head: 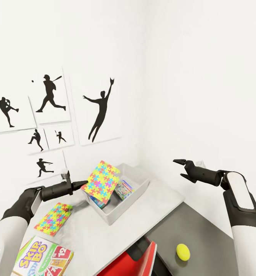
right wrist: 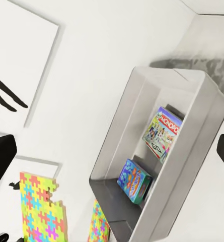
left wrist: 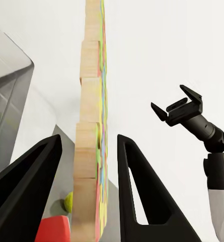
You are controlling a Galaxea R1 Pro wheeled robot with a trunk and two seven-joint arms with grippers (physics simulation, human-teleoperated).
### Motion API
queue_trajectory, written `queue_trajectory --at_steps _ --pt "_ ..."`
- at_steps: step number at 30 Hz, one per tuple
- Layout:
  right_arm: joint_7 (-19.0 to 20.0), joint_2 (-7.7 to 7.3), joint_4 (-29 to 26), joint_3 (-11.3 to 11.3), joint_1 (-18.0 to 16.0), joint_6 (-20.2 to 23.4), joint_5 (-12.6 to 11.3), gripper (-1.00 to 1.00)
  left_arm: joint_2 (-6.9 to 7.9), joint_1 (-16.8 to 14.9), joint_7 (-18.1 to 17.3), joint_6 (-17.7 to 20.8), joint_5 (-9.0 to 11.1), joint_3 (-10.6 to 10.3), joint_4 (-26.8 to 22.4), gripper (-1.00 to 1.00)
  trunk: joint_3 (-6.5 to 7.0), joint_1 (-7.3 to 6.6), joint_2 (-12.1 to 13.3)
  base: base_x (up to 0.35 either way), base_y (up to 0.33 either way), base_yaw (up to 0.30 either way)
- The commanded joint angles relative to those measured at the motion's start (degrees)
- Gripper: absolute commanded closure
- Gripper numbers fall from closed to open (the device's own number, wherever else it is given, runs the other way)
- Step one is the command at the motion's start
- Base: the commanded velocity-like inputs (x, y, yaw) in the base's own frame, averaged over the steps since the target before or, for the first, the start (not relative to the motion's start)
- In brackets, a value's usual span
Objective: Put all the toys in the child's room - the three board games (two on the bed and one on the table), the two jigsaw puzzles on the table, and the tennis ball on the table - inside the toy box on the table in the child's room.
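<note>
We are holding our left gripper [head: 83, 184] out over the near-left rim of the toy box [head: 141, 191], its fingers closing on one jigsaw puzzle [head: 102, 182], a thin flat square tilted up on edge above the bin. In the left wrist view that puzzle [left wrist: 91, 151] is showing its pale wooden edge, stepped like interlocking pieces, running between the two black wedge-shaped fingers [left wrist: 134, 186]; we cannot tell whether the pads are pressing it or just flanking it. Our right gripper [head: 181, 168] is hovering well apart over the table's far corner, its jaws spread wide and holding nothing; the left wrist camera is catching it [left wrist: 178, 110] too.

The toy box is a smooth light grey bin with sloping walls, and we are seeing the Monopoly box [right wrist: 163, 132] and the blue cartoon game [right wrist: 135, 180] lying inside it. The second jigsaw puzzle [head: 53, 218] is lying flat on the light grey table [head: 158, 203], near the glossy Skip-Bo box [head: 43, 258]. The tennis ball [head: 183, 252], small and yellow-green, is sitting on the table's dark grey lower section [head: 204, 234]. Black sports silhouette pictures [head: 49, 96] are hanging on the white wall.
</note>
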Motion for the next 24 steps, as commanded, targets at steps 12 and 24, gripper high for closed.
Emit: queue_trajectory --at_steps 12,24 --pt "-0.57 -0.04 -0.04 0.03 -0.03 0.17 -0.63 -1.0 0.02 -0.23 0.11 0.69 -0.03 0.24 0.04 1.0 -0.12 0.03 -0.11 0.0 0.0 0.0" --pt "-0.38 0.0 -0.04 2.91 1.07 0.17 -0.5 -1.0 -5.38 -14.67 27.91 5.67 -4.31 0.5 5.09 1.0 -0.12 0.03 -0.11 0.0 0.0 0.0"
